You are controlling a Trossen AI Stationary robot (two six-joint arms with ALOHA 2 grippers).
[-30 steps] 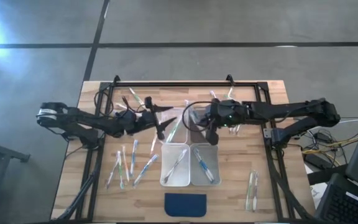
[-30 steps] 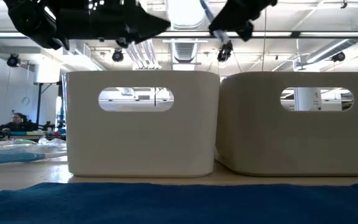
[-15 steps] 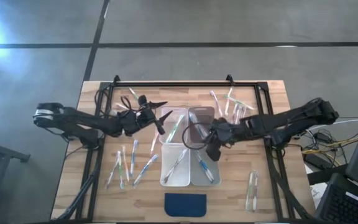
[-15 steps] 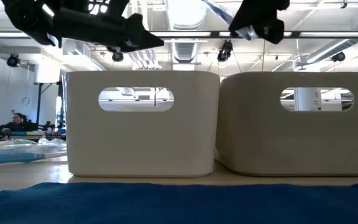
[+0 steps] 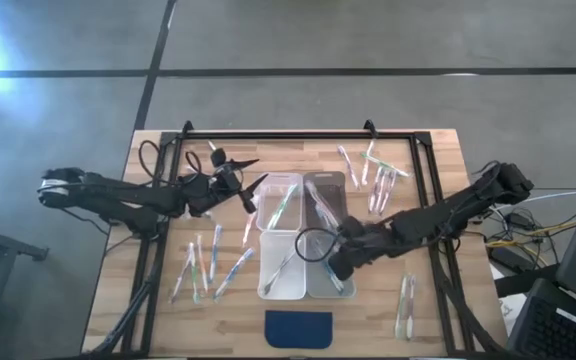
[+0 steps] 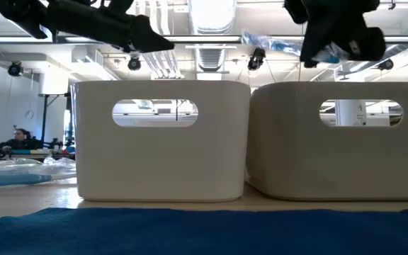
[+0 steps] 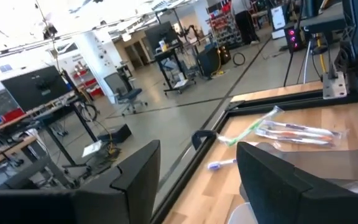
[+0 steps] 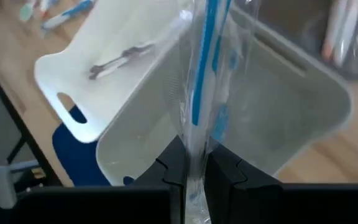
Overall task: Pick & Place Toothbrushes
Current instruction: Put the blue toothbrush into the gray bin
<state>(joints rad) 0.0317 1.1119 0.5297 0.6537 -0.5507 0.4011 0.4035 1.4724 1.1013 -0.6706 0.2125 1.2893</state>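
The right gripper (image 8: pixel 194 168) has its fingers clamped on a wrapped blue toothbrush (image 8: pixel 205 68), holding it above the front right bin (image 5: pixel 328 285). It looks light, stiff and thin, in a slippery wrapper, so a mid-handle pinch probably holds best. The left gripper (image 5: pixel 251 185) hovers with fingers apart by the back bins.

Pale wood-grain table (image 5: pixel 438 300), translucent glossy plastic bins (image 6: pixel 161 142), matt blue cloth pad (image 5: pixel 298 328).
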